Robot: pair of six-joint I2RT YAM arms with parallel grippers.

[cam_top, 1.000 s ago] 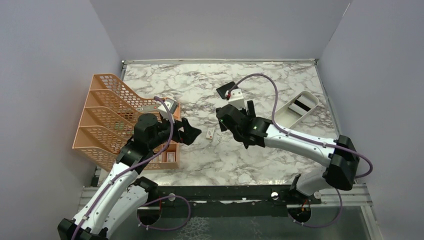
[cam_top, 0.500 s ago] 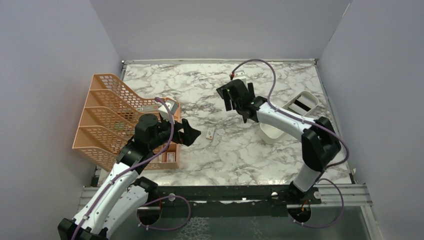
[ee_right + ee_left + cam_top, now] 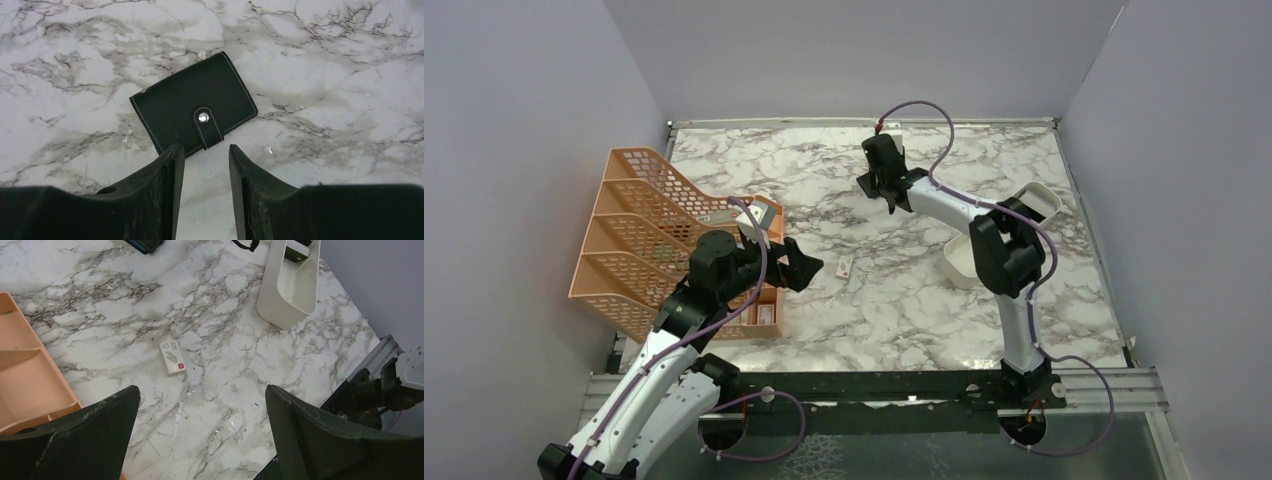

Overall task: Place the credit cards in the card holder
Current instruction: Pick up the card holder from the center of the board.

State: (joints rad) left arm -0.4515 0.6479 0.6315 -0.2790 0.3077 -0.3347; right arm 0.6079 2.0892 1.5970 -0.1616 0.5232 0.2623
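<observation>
The card holder (image 3: 195,110) is a black wallet lying flat and closed on the marble, its snap strap towards me. My right gripper (image 3: 206,150) hangs just short of its near edge, jaws a little apart and empty. In the top view this gripper (image 3: 876,188) is at the far middle of the table and covers most of the wallet. My left gripper (image 3: 202,390) is wide open and empty above bare marble; it also shows in the top view (image 3: 809,268). A dark flat thing (image 3: 296,251) lies in the white tray and may be the black card. The yellow-gold card is not in view.
A small white piece with a red mark (image 3: 172,357) lies just ahead of my left gripper. The long white tray (image 3: 290,290) stands at the right, partly under my right arm in the top view (image 3: 959,262). The orange mesh rack (image 3: 639,225) fills the left side.
My right arm has swung from the table's middle out to the far side and now hangs over the wallet. The left arm has not moved.
</observation>
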